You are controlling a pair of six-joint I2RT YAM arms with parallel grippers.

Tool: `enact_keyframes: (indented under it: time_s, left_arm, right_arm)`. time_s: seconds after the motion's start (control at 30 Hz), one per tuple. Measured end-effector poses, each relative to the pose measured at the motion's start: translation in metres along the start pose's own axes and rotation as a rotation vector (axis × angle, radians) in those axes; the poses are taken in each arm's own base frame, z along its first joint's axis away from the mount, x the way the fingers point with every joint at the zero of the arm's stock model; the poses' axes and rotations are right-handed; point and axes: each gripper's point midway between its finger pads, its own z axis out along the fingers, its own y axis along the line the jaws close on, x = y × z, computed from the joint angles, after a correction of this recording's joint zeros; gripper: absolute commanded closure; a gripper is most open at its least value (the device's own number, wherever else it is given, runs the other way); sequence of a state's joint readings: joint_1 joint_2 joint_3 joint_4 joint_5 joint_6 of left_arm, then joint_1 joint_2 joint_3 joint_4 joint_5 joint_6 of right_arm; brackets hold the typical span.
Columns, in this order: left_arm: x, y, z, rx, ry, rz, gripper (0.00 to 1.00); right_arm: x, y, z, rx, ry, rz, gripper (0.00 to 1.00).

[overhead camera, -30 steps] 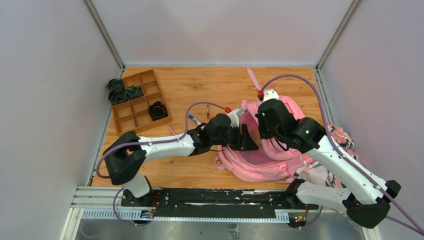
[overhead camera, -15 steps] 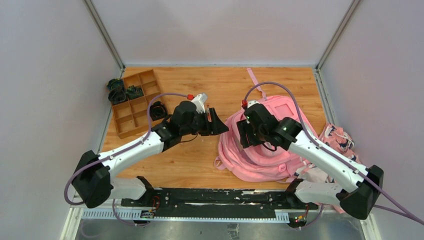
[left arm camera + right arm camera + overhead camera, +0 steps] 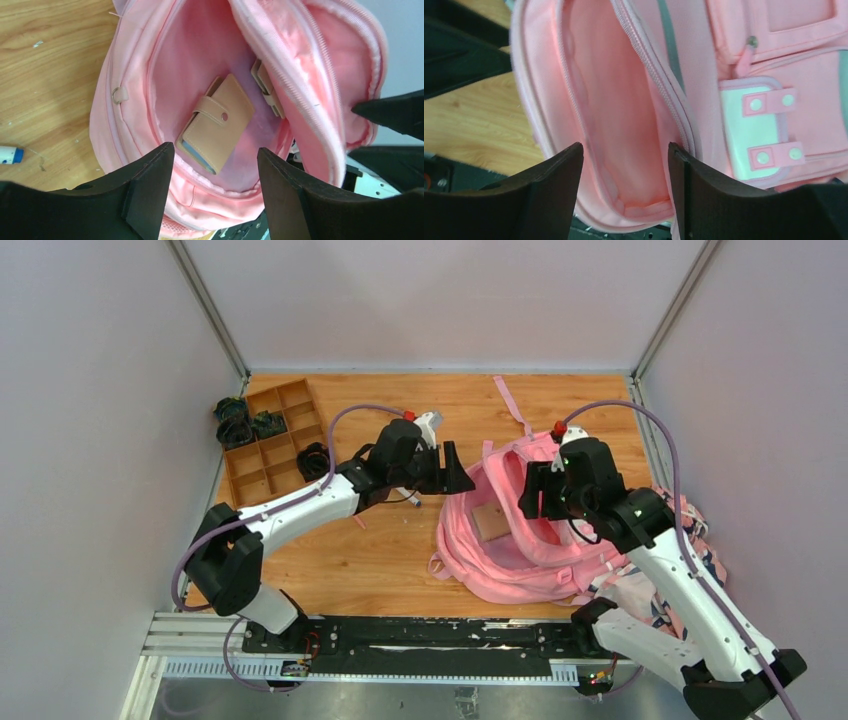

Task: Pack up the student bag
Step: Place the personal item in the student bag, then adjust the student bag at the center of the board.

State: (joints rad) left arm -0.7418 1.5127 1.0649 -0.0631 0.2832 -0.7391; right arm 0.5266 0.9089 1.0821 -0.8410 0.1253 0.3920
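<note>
Hovering over the student bag (image 3: 530,540), we are keeping both arms clear of the fabric. The left gripper (image 3: 458,472) is hanging just beyond the bag's far-left edge with its jaws spread and nothing between them. The right gripper (image 3: 532,495) is hanging above the middle of the bag, its jaws likewise spread and empty.

We are judging that both are held this way to give a view into the main compartment. In the left wrist view a tan snap wallet (image 3: 216,129) is lying flat on the pink lining, and the mouth is gaping wide around it.

The bag is lying flat on the wooden table (image 3: 400,570), right of centre, with its pocketed front facing up. Its long axis is running diagonally from near-left to far-right. The open mouth is facing up and to the left, towards the left arm. One pink strap is trailing off towards the far edge. We cannot tell which end is the bag's top.

A patterned cloth bundle (image 3: 690,520) is lying just beside the bag on its right. A wooden tray (image 3: 262,445) is sitting well apart at far left.
</note>
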Motion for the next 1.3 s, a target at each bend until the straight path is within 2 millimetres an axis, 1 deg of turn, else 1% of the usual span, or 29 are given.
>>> enact_keyframes:
  time_s: [0.13,0.23,0.33,0.4,0.47,0.53,0.6,0.63,0.7,0.77,0.8,0.83,0.9,0.97,1.07,1.17,1.3]
  left_arm:
    - [-0.001,0.001,0.000,-0.005,-0.004,0.009,0.33]
    - [-0.002,0.003,0.000,-0.019,-0.006,0.013,0.33]
    - [-0.004,0.008,-0.001,-0.036,-0.012,0.011,0.33]
    - [-0.009,0.013,-0.002,-0.048,-0.024,0.004,0.32]
    - [-0.016,0.018,-0.002,-0.060,-0.039,0.002,0.32]
    - [-0.025,0.018,0.001,-0.068,-0.048,0.008,0.32]
    - [-0.038,0.015,0.012,-0.064,-0.054,0.022,0.33]
    - [-0.043,0.014,0.019,-0.062,-0.055,0.031,0.34]
    - [-0.050,0.016,0.034,-0.068,-0.050,0.045,0.36]
    - [-0.051,0.022,0.047,-0.079,-0.037,0.052,0.38]
    - [-0.050,0.027,0.053,-0.089,-0.027,0.052,0.40]
    - [-0.047,0.033,0.060,-0.099,-0.013,0.053,0.41]
    - [-0.036,0.047,0.072,-0.120,0.023,0.049,0.42]
    - [-0.023,0.060,0.080,-0.141,0.062,0.036,0.42]
    - [-0.006,0.072,0.080,-0.157,0.085,0.026,0.42]
    - [0.009,0.075,0.073,-0.149,0.086,0.017,0.42]
    - [0.040,0.068,0.058,-0.143,0.102,0.014,0.42]
  right_arm:
    - [0.009,0.024,-0.007,-0.157,0.046,-0.038,0.33]
    - [0.020,0.048,-0.019,-0.320,0.107,-0.083,0.33]
    - [0.024,0.059,-0.032,-0.408,0.128,-0.124,0.34]
    - [0.022,0.060,-0.037,-0.417,0.120,-0.142,0.34]
    - [0.018,0.052,-0.036,-0.369,0.104,-0.147,0.35]
    - [0.015,0.035,-0.031,-0.263,0.093,-0.135,0.36]
    - [0.015,0.009,-0.022,-0.111,0.106,-0.099,0.37]
    - [0.017,-0.008,-0.017,-0.019,0.126,-0.068,0.38]
    - [0.021,-0.034,-0.009,0.114,0.158,-0.011,0.39]
    - [0.034,-0.062,0.001,0.236,0.207,0.069,0.39]
    - [0.041,-0.072,0.004,0.275,0.229,0.103,0.40]
    - [0.053,-0.083,0.008,0.316,0.261,0.144,0.40]
    - [0.074,-0.096,0.012,0.363,0.314,0.199,0.41]
    - [0.087,-0.100,0.014,0.385,0.349,0.234,0.41]
    - [0.084,-0.097,0.018,0.366,0.331,0.262,0.41]
    - [0.082,-0.092,0.033,0.332,0.304,0.288,0.42]
    - [0.093,-0.086,0.059,0.296,0.362,0.306,0.43]
